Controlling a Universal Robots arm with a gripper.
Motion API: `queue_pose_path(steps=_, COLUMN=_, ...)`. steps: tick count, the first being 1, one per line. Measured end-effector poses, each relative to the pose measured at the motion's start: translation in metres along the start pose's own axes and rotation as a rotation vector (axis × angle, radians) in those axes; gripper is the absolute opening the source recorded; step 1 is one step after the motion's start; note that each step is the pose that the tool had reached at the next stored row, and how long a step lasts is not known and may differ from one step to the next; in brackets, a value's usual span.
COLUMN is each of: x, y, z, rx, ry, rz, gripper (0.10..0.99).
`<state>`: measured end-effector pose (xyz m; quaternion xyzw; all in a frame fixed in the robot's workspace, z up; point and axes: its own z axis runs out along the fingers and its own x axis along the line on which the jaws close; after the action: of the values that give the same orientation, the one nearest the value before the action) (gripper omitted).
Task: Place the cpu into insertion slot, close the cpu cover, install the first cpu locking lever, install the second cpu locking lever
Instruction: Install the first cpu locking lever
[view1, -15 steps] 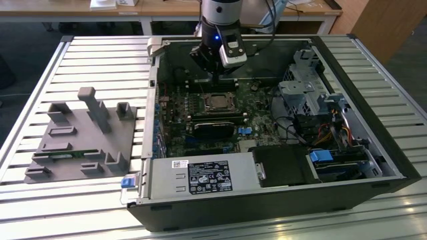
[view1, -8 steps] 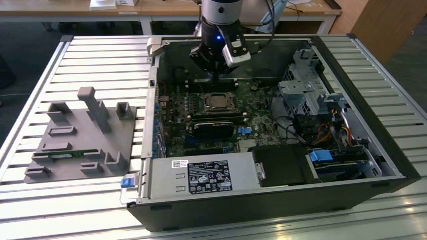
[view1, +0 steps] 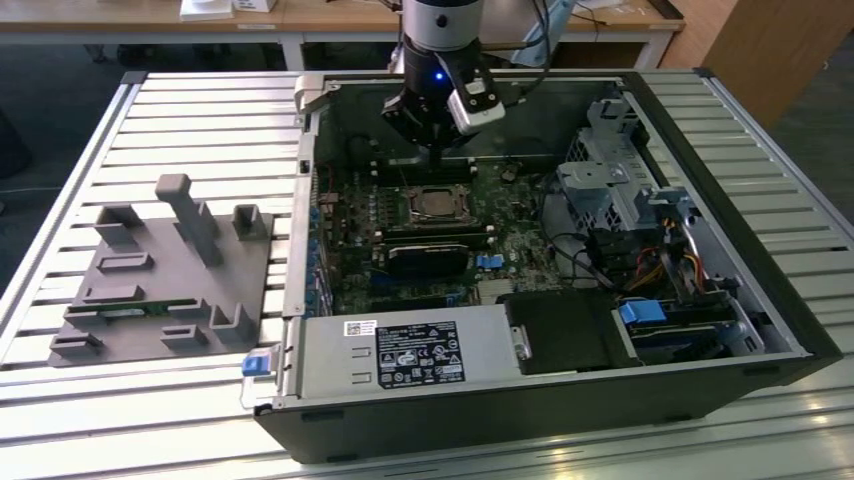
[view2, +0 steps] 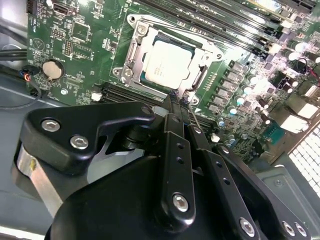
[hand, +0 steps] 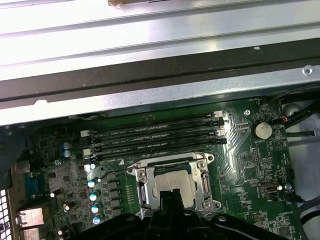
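The cpu (view2: 167, 62), a silver-grey square, lies flat in the insertion slot (view2: 145, 80) on the green motherboard. The cpu cover (view2: 131, 50), a metal frame with a window, lies down around it. A thin wire locking lever (hand: 117, 171) runs along one side of the socket and sticks out past its corner. My gripper (view2: 177, 100) hangs just above the board beside the socket, its black fingers pressed together with nothing between them. In the exterior view the gripper (view1: 437, 155) sits just behind the cpu (view1: 430, 203). The first wrist view has the cpu (hand: 172, 184) right past the gripper (hand: 170, 196).
Long memory slots (hand: 155, 137) lie next to the socket, and a black card (view1: 427, 258) lies in front of it. A drive cage (view1: 607, 190) and cables fill the exterior view's right. The power supply (view1: 400, 352) is at the front. A grey fixture block (view1: 167, 270) stands outside the case.
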<state>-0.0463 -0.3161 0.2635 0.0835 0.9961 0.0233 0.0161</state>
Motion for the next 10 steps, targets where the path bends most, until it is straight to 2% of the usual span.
queue_pose_path(steps=10, x=0.0009, y=-0.0004, z=-0.0001, rx=-0.001, ry=-0.0033, rz=-0.010, gripper=0.106)
